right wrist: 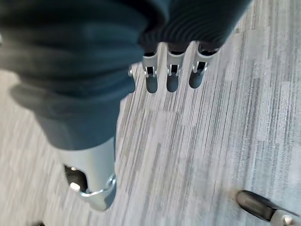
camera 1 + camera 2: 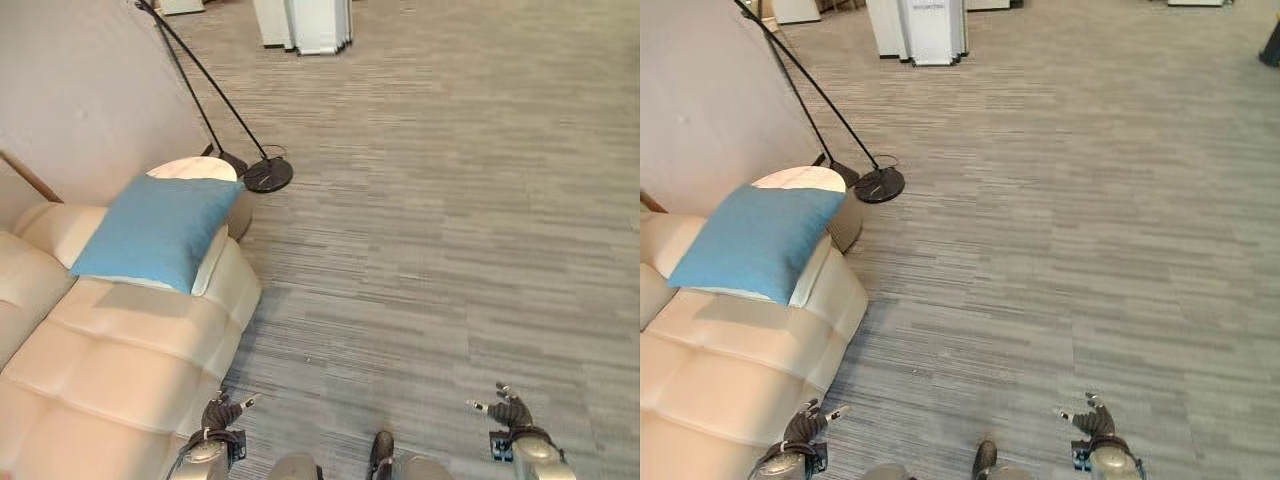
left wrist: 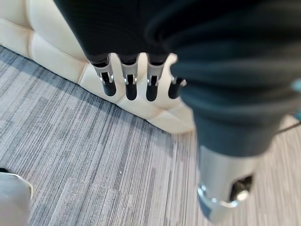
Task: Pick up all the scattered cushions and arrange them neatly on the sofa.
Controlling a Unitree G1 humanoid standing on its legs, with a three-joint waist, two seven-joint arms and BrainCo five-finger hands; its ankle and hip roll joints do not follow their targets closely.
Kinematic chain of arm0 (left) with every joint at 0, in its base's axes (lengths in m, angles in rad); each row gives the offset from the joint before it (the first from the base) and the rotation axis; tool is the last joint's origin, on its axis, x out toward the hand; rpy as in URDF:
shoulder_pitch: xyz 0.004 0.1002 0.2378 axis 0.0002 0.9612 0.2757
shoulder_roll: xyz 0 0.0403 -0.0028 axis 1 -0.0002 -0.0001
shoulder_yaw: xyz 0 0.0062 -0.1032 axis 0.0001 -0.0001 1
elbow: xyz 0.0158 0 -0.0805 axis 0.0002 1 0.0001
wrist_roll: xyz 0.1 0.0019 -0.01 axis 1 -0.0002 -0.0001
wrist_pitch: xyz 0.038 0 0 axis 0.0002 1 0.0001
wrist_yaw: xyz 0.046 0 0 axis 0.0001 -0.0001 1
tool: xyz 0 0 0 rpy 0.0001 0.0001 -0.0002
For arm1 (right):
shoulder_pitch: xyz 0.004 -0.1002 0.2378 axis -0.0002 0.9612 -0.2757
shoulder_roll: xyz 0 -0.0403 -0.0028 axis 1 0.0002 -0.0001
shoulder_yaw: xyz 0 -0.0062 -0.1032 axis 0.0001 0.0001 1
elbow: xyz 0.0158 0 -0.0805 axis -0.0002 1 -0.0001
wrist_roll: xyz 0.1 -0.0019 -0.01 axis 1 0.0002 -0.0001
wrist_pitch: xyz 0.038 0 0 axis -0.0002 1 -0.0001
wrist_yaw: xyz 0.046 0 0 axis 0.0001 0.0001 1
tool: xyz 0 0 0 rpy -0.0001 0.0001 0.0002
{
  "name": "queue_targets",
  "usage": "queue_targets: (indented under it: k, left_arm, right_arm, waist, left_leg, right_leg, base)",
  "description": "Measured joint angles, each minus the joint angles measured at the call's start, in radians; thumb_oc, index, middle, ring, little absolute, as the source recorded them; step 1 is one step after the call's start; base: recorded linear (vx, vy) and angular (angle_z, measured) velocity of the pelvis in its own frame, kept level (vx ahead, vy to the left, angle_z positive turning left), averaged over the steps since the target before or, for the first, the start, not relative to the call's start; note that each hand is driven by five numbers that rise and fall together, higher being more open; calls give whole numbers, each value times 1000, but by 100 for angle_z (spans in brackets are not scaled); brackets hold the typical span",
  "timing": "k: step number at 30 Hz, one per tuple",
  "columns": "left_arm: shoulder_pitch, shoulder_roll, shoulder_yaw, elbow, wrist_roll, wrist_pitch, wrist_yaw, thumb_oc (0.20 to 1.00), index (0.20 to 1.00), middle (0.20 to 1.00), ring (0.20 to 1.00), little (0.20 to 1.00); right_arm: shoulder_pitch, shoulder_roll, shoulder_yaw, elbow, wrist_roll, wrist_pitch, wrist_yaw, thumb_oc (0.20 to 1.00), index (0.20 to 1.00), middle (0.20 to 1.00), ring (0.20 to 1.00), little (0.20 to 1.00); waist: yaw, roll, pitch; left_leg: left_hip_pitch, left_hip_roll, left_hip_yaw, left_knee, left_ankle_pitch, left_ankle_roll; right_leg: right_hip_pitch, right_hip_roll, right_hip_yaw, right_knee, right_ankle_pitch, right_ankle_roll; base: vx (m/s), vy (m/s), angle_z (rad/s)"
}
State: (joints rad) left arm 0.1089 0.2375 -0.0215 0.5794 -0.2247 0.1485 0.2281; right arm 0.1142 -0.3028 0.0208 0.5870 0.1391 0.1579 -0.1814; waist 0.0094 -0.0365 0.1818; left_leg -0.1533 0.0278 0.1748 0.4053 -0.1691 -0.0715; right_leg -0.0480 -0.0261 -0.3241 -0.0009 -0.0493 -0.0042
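- Carpet floor wide open ahead and to the right, nothing lying on it near the hands.
- Sofa blocks the left side; its corner sits just beside the left hand.
- Blue cushion rests on the sofa's far arm, taking up that end; seat in front of it is bare.
- Round side table stands right behind the sofa arm, against the wall.
- Floor lamp base sits on the carpet just beside the table, poles leaning up toward the wall.
- White panels stand far off at the top.
- Right hand hangs over clear carpet, fingers loose.
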Motion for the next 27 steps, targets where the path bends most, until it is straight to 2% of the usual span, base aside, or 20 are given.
queue_targets:
  k: [1, 2, 3, 4, 5, 6, 7, 8, 9, 10, 12, 13, 14, 15, 16, 18, 20, 21, 23, 27]
  left_arm:
    - [1, -4, -12, 3, 0, -1, 0, 1000, 1000, 1000, 1000, 1000]
    - [3, -17, -11, 2, 1, -1, 3, 1000, 1000, 1000, 1000, 1000]
    - [4, -18, -17, 7, 1, -1, 2, 1000, 1000, 1000, 1000, 1000]
    - [-4, -28, -18, 29, 0, 11, 2, 1000, 1000, 1000, 1000, 1000]
    - [-1, -22, -15, 29, 1, 16, 3, 1000, 1000, 1000, 1000, 1000]
    - [1, -18, -14, 31, 1, 16, 4, 1000, 1000, 1000, 1000, 1000]
    - [8, -45, -3, 35, 2, 12, 8, 1000, 1000, 1000, 1000, 1000]
    - [6, -35, -7, 24, 2, 13, 7, 1000, 1000, 1000, 1000, 1000]
    - [2, -42, 5, 42, 2, 18, 7, 1000, 1000, 1000, 1000, 1000]
    - [31, -45, 8, 18, 1, 25, 6, 1000, 1000, 1000, 1000, 1000]
    - [78, -37, 26, 27, 1, 31, 7, 1000, 1000, 1000, 1000, 1000]
    - [83, -35, 26, 31, 1, 33, 8, 1000, 1000, 1000, 1000, 1000]
    - [90, -29, 26, 34, 4, 36, 7, 1000, 1000, 1000, 1000, 1000]
    - [89, -31, 25, 37, 10, 35, 8, 1000, 1000, 1000, 1000, 1000]
    - [103, -20, 19, 53, 10, 39, 7, 1000, 1000, 1000, 1000, 1000]
    - [101, 37, 13, 42, 10, 34, 10, 1000, 1000, 1000, 1000, 1000]
    - [39, 77, -9, 58, 10, 39, 12, 1000, 1000, 1000, 1000, 1000]
    - [5, 81, -23, 62, 10, 38, 14, 1000, 1000, 1000, 1000, 1000]
    - [-65, 51, -25, 58, 10, 35, 14, 1000, 1000, 1000, 1000, 1000]
    - [-61, 55, -20, 42, 12, 33, 12, 1000, 1000, 1000, 1000, 1000]
  right_arm:
    - [-2, 4, 7, 9, -1, 0, -1, 1000, 1000, 1000, 1000, 1000]
    - [-7, -6, 10, 12, 0, 1, -1, 1000, 1000, 1000, 1000, 1000]
    - [-12, -11, 6, 0, -1, 0, -1, 1000, 1000, 1000, 1000, 1000]
    - [-11, -15, 8, 9, -1, 4, -2, 1000, 1000, 1000, 1000, 1000]
    - [-1, 1, 17, 13, -2, 3, -4, 1000, 1000, 1000, 1000, 1000]
    - [1, 5, 29, 17, -2, 3, -2, 1000, 1000, 1000, 1000, 1000]
    - [-18, -13, 34, 33, -4, 5, -1, 1000, 1000, 1000, 1000, 1000]
    - [-8, -14, 36, 27, -5, 8, -2, 1000, 1000, 1000, 1000, 1000]
    - [-14, -18, 36, 35, -15, 13, 2, 1000, 1000, 1000, 1000, 1000]
    - [-8, -17, 42, 37, -31, 30, 9, 1000, 1000, 1000, 1000, 1000]
    - [-8, -10, 42, 21, -63, 26, 25, 1000, 1000, 1000, 1000, 1000]
    - [-3, -11, 42, 16, -74, 25, 25, 1000, 1000, 1000, 1000, 1000]
    - [24, -7, 26, 15, -81, 28, 28, 1000, 1000, 1000, 1000, 1000]
    - [82, 11, 16, -7, -81, 24, 35, 1000, 1000, 1000, 1000, 1000]
    - [89, 11, 32, 3, -81, 36, 33, 1000, 1000, 1000, 1000, 1000]
    - [85, 19, 102, -17, -82, 37, 42, 1000, 1000, 1000, 1000, 1000]
    - [72, 38, 111, -27, -82, 37, 42, 1000, 1000, 1000, 1000, 1000]
    - [52, 39, 111, -24, -81, 37, 41, 1000, 1000, 1000, 1000, 1000]
    - [14, 34, 89, -26, -79, 26, 39, 1000, 1000, 1000, 1000, 1000]
    - [8, 31, 85, -23, -76, 23, 37, 1000, 1000, 1000, 1000, 1000]
  waist:
    - [4, 9, 0]
    - [5, 42, -2]
    - [-1, 47, 7]
    - [-5, 69, 14]
    - [-5, 50, 6]
    - [0, 35, 2]
    - [1, 94, 4]
    - [-14, 55, -2]
    - [-16, 79, 8]
    - [-2, 56, -8]
    - [26, 39, -35]
    - [23, 46, -37]
    - [25, 37, -53]
    - [27, 33, -51]
    - [21, 37, -76]
    - [4, 1, -79]
    - [-27, -18, -57]
    - [-28, 3, -37]
    - [-46, 51, 24]
    - [-56, 89, 59]
  left_leg:
    - [3, -3, 3, -219, 32, 17]
    - [5, 42, -7, -310, 60, 2]
    - [-17, 88, -23, -408, 127, -52]
    - [-25, 118, -31, -456, 158, -53]
    - [-50, 99, -16, -470, 178, -44]
    - [-70, 86, -9, -480, 189, -42]
    - [-117, 149, 9, -466, 187, -58]
    - [-143, 133, 47, -447, 197, -61]
    - [-143, 142, 61, -434, 206, -43]
    - [-127, 133, 81, -419, 204, -20]
    - [-76, 64, 84, -422, 229, 14]
    - [-56, 33, 84, -426, 242, 39]
    - [-34, -24, 99, -396, 238, 85]
    - [43, -69, 146, -368, 180, 170]
    - [73, -76, 124, -398, 182, 199]
    - [102, -132, 81, -416, 169, 228]
    - [116, -163, 7, -421, 176, 226]
    - [123, -159, -35, -428, 174, 228]
    - [181, -152, -111, -437, 171, 225]
    - [304, -158, -116, -482, 93, 172]
  right_leg:
    - [25, 8, -29, -28, -7, 32]
    - [-10, 32, -50, 43, -36, -4]
    - [-44, 17, -76, 130, -26, -61]
    - [-20, 40, -96, 109, -25, -89]
    - [11, 40, -120, 47, -24, -81]
    - [32, 37, -120, 12, -33, -33]
    - [3, 53, -130, 209, -94, -62]
    - [21, 1, -94, 225, -144, -23]
    - [51, 33, -88, 203, -152, -58]
    - [64, 31, -66, 180, -160, -12]
    - [131, 20, -41, 107, -130, -20]
    - [162, 19, -45, 87, -133, -4]
    - [183, -9, -77, 85, -162, 47]
    - [185, -56, -89, 253, -192, 72]
    - [65, -130, -82, 558, -193, 81]
    - [-134, -241, -27, 945, -67, 75]
    - [-221, -184, 101, 964, -142, 71]
    - [-275, -97, 199, 912, -186, 55]
    - [-327, -1, 261, 762, -226, 28]
    - [-384, 92, 289, 451, -134, 32]
  base:
    - [343, 39, 34]
    - [361, 57, 46]
    - [252, 44, 50]
    - [392, 123, 72]
    - [403, 170, 57]
    - [594, 263, 56]
    - [516, 249, 54]
    - [810, 402, 72]
    - [620, 311, 41]
    - [696, 382, -16]
    - [462, 287, -35]
    - [540, 400, 17]
    - [620, 512, 31]
    - [346, 406, 41]
    - [426, 445, 34]
    - [351, 308, 45]
    - [200, 96, 93]
    - [284, 58, 101]
    - [241, 2, 110]
    - [272, -44, 80]
